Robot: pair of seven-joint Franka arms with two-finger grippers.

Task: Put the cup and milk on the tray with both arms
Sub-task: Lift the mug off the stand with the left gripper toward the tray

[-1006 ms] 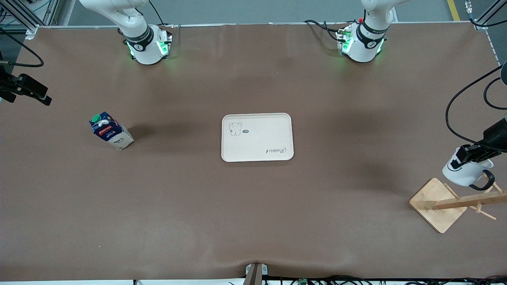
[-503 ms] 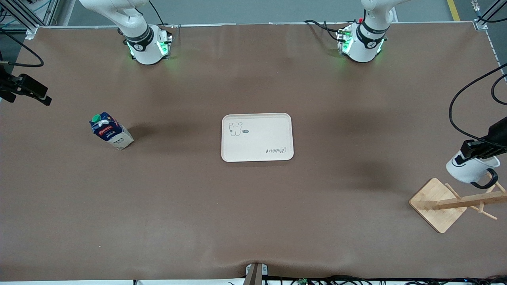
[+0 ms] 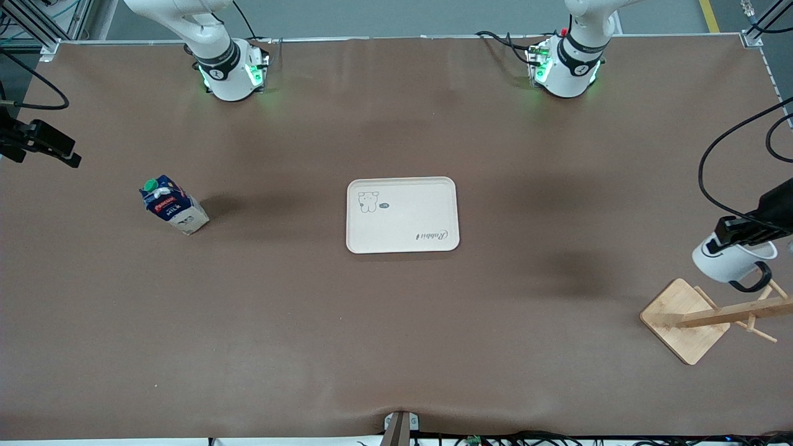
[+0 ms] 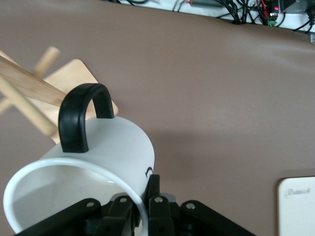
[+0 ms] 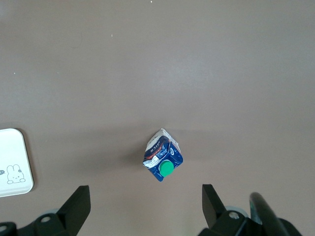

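Observation:
The white cup [image 3: 731,263] with a black handle hangs in the air in my left gripper [image 3: 740,232], just above the wooden rack. In the left wrist view the fingers [image 4: 153,191] pinch the cup's rim [image 4: 98,157], and the handle sits close beside a rack peg. The dark-blue milk [image 3: 172,204] with a green cap stands on the table toward the right arm's end. My right gripper [image 3: 43,144] is open and empty, high over that end; its wrist view shows the milk [image 5: 164,161] below it. The cream tray [image 3: 403,215] lies mid-table, empty.
A wooden peg rack [image 3: 700,319] on a square base stands at the left arm's end, near the table's edge; it also shows in the left wrist view [image 4: 29,93]. Tray corners show in both wrist views [image 4: 298,204] [image 5: 12,164]. Cables hang by the left arm.
My left gripper has carried the cup slightly up and away from the rack's pegs. The right gripper, milk and tray have hardly moved.

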